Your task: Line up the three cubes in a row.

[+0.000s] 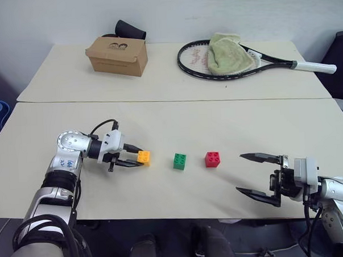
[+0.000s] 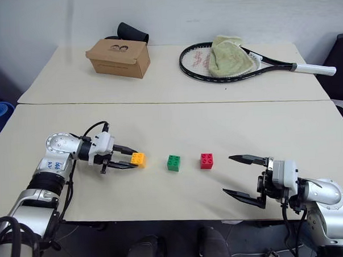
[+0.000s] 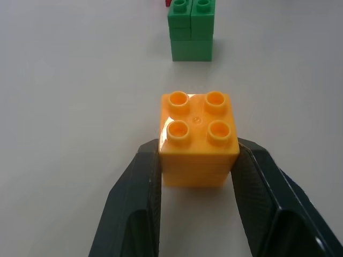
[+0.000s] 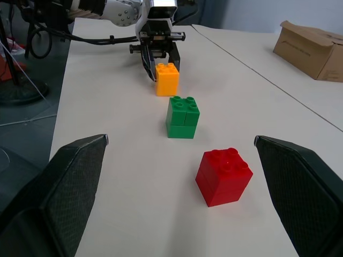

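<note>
- A pale beige table (image 1: 159, 115) stands against a plain wall; a brown cardboard box (image 1: 117, 56) and a tennis racket (image 1: 237, 63) under a green towel (image 1: 228, 53) lie at its far side, well beyond the green cube (image 1: 180, 161).
- The green cube sits mid-table; the red cube (image 1: 212, 159) stands just to its right, the orange-yellow cube (image 1: 143, 158) just to its left; all three read as roughly one line, studs up.
- The left gripper (image 1: 133, 160) is clamped on the orange-yellow cube's two sides, resting at table level.
- The right gripper (image 1: 259, 173) hangs wide apart and empty, right of the red cube.
- Judged step: placing the last cube; next calls for releasing without nudging it, then backing straight away from the green cube.
</note>
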Available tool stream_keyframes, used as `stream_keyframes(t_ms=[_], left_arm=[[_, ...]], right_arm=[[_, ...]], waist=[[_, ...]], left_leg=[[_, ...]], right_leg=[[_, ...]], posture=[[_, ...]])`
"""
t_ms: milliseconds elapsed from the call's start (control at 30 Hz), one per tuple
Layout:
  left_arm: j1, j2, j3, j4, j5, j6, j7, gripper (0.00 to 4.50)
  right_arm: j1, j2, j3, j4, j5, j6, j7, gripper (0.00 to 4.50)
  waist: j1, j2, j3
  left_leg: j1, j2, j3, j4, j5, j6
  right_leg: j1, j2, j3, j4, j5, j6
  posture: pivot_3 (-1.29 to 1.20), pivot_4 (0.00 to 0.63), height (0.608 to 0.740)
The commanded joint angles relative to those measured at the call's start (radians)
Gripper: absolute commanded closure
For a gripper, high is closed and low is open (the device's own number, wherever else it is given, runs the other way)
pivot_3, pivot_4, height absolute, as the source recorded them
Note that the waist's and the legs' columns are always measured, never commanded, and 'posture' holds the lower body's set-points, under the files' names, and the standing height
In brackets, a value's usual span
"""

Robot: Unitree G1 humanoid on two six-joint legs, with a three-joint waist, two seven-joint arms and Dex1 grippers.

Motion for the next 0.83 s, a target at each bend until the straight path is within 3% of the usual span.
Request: stream_keyframes(t_ms=[33,267,367,533,667,833], left_arm=[[-0.015,0.008,0.011,0.007,0.002,0.027,-0.043,2.30],[0.036,0.073,0.079,-0.061,-0.039,0.036,-0.015,0.19],[0.125,0.155,0.150,-0.145,-0.067,0.050,0.017,0.19],[0.464,0.320,0.349,-0.443,-0.137,0.197,0.138,0.19],[0.635,0.356,0.481,-0.597,-0.196,0.318,0.209,0.19],[0.730,0.352,0.561,-0.684,-0.218,0.389,0.266,0.19]], right_arm=[[0.008,-0.018,-0.024,-0.030,0.019,0.005,0.000,0.00],[-0.007,-0.015,-0.027,-0.019,0.021,0.001,0.002,0.00],[-0.030,-0.016,-0.047,-0.006,0.037,0.001,-0.001,0.00],[-0.058,-0.081,-0.073,-0.025,0.040,0.062,-0.007,0.00],[-0.125,-0.131,-0.087,0.001,0.038,0.093,-0.010,0.00],[-0.183,-0.148,-0.080,0.027,0.034,0.121,-0.003,0.00]], waist=[[0.000,0.000,0.000],[-0.005,0.000,0.000],[-0.013,0.000,0.000],[-0.030,0.000,0.000],[-0.020,0.000,0.000],[-0.004,0.000,0.000]], left_leg=[[0.000,0.000,0.000,0.000,0.000,0.000],[0.000,0.000,0.000,0.000,0.000,0.000],[0.000,0.001,0.001,0.000,0.000,0.000],[0.000,0.003,0.000,-0.003,-0.001,0.000],[0.000,0.001,-0.003,-0.002,-0.004,0.005],[0.000,0.001,-0.005,-0.003,-0.004,0.005]], right_leg=[[0.000,0.000,0.000,0.000,0.000,0.000],[0.000,0.000,0.000,0.000,0.000,0.000],[-0.001,0.000,0.001,0.000,0.000,0.000],[-0.001,-0.002,0.007,-0.001,0.000,0.000],[0.001,-0.006,0.006,-0.002,0.000,0.000],[0.001,-0.007,0.005,-0.002,0.000,-0.001]], posture=[[0.00,0.150,0.740],[0.00,0.150,0.740],[0.00,0.150,0.740],[0.00,0.150,0.740],[0.00,0.150,0.740],[0.00,0.150,0.740]])
